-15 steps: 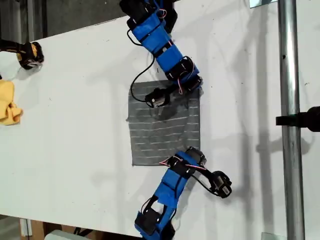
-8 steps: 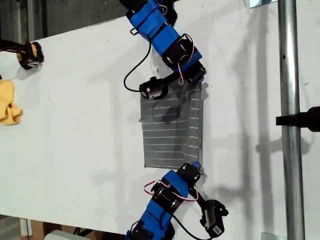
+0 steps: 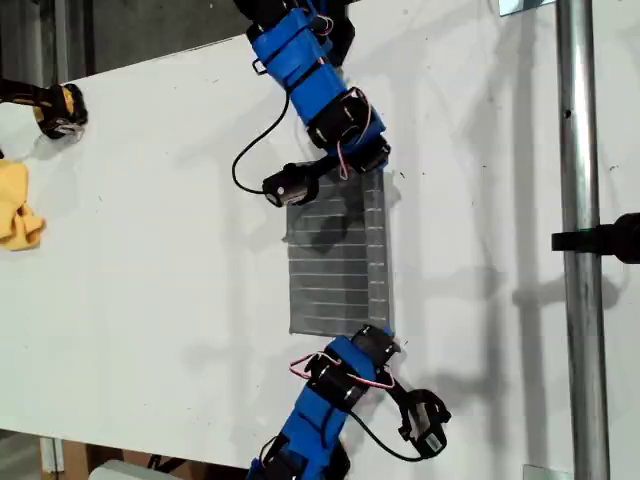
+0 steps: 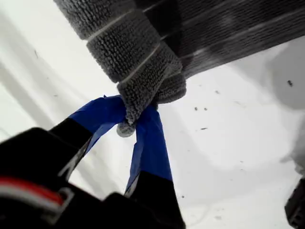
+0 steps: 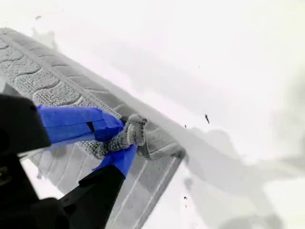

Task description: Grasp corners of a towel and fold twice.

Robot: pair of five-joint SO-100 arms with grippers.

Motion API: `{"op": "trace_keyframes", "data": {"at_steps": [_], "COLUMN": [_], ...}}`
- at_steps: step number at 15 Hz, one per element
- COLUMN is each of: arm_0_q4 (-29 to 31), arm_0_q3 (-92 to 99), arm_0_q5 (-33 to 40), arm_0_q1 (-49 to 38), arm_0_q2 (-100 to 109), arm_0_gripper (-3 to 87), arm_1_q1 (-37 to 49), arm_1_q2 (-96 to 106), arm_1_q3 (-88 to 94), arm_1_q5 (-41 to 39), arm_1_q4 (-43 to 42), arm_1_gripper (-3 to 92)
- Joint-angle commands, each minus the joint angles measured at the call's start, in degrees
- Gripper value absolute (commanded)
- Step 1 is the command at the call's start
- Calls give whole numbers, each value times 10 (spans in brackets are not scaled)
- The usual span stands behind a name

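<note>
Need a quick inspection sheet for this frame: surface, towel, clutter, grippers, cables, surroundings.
Surface: white table, a few dark specks.
Job's things: grey striped towel at centre, a broad rectangle; both pinched corners bunched.
Clutter: yellow cloth and a black-and-yellow object at the exterior view's left edge.
Grippers: my first gripper shut on a towel corner; my second gripper shut on another.
Cables: a black cable loops from the upper arm; thin wires on the lower arm.
Surroundings: metal pole at the exterior view's right.
</note>
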Motion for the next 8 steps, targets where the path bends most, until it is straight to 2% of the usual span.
{"op": "trace_keyframes", "data": {"at_steps": [1, 3, 8], "arm_0_q4": [4, -4, -3], "arm_0_q3": [41, 82, 92], "arm_0_q5": [38, 89, 233], "arm_0_q1": [-91, -169, -313], "arm_0_q2": [54, 98, 134], "arm_0_gripper": [-15, -15, -15], "arm_1_q1": [105, 196, 393], "arm_1_q2": [61, 100, 168], "arm_1_q3": [33, 74, 76], "arm_1_q5": [-71, -137, -300], "arm_1_q4": [-6, -38, -54], "arm_1_gripper": [-2, -2, -2]}}
